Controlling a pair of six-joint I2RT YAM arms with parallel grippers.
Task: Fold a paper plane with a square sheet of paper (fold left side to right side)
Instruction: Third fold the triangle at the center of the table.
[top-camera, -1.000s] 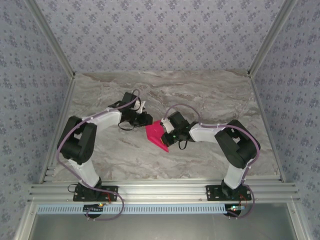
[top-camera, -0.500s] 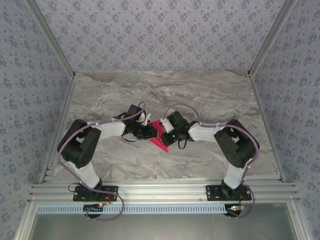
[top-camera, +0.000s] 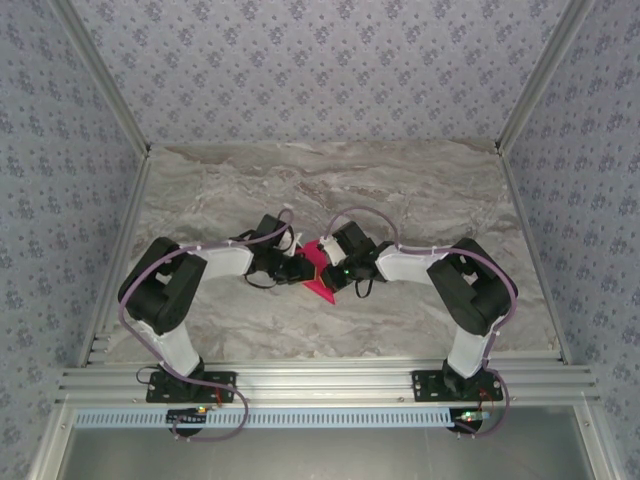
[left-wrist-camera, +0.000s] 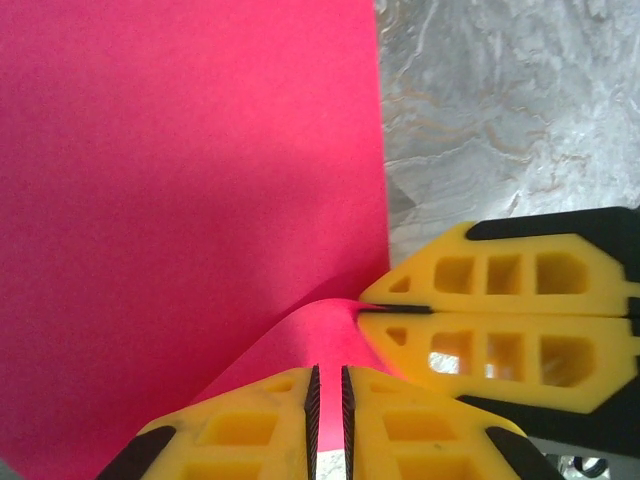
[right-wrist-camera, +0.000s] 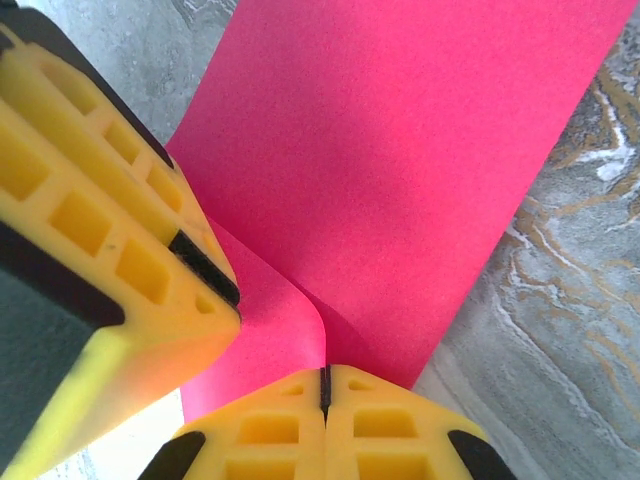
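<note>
**Ana:** Pinching that raised flap, is the right pincer (right-wrist-camera: 325, 385) doing enough?

**Ben:** It is gripping the square sheet of paper (right-wrist-camera: 400, 170) with its tips fully together, right where the edge is lifting (a soft hump is curling up beside the grip). The sheet is lying in the middle of the bench (top-camera: 420, 190), between the two arms.

**Ana:** And the left pincer (left-wrist-camera: 327, 395)?

**Ben:** It is sitting just beside the right one at the same flap, narrowed to a thin slit. I am not seeing paper clamped in it.

**Ana:** So how should the fold be going?

**Ben:** I am thinking the left side should be travelling over to the right in a low arc, with both pincers moving together. The edges should be lining up before anything is being pressed flat. Pulling unevenly is risking a skewed crease, or a tear at the pinch.
</note>
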